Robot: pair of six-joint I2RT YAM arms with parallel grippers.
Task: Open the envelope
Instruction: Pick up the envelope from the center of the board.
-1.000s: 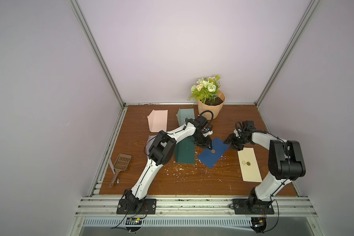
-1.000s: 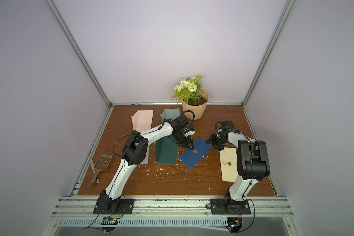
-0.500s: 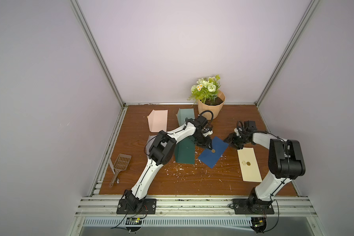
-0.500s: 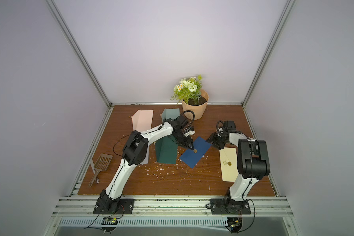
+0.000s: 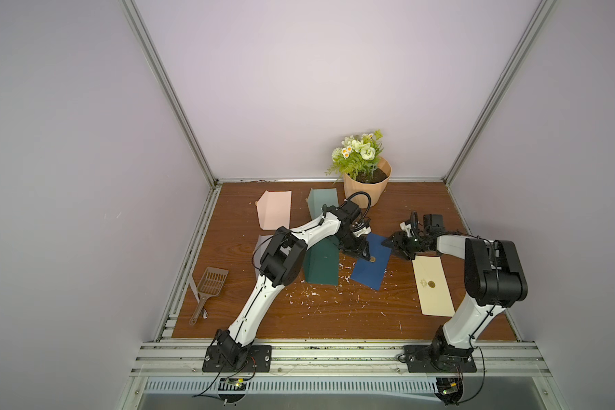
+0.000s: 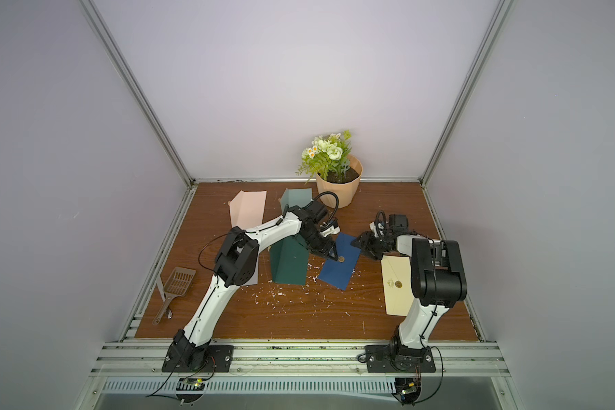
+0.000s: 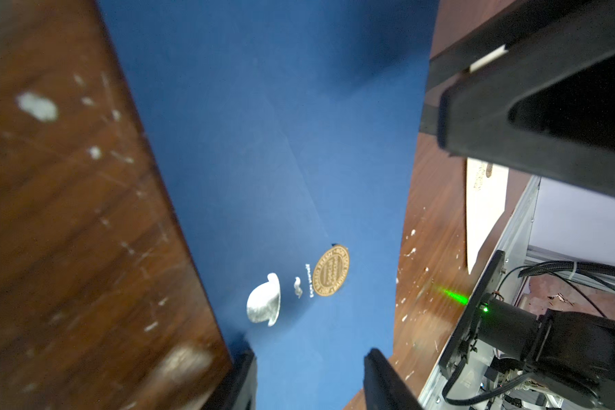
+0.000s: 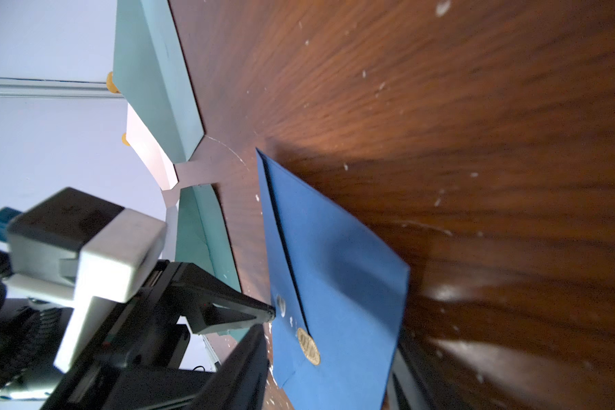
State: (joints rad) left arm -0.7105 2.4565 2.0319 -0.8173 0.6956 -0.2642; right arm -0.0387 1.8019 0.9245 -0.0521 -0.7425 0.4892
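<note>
The blue envelope (image 5: 370, 269) (image 6: 338, 271) lies flat at mid-table, its flap held down by a round gold seal (image 5: 372, 260) (image 7: 331, 271) (image 8: 309, 351). A silver printed emblem sits beside the seal. My left gripper (image 5: 364, 252) (image 6: 332, 253) (image 7: 311, 380) stands open just over the envelope, one fingertip (image 8: 242, 312) touching the paper near the emblem. My right gripper (image 5: 393, 245) (image 6: 362, 245) (image 8: 325, 383) is open too. Its fingers straddle the envelope's far right corner without closing on it.
A dark green envelope (image 5: 320, 264) stands opened left of the blue one. Teal (image 5: 322, 202) and pink (image 5: 274, 209) envelopes lie behind it. A cream envelope (image 5: 432, 284) lies at the right. A flowerpot (image 5: 366, 184) stands at the back, a scoop (image 5: 210, 287) at the left. Paper scraps (image 5: 313, 293) litter the wood.
My right gripper has edged a little left to the blue envelope's corner. My left gripper's tips have crept slightly toward the seal. Both stay open.
</note>
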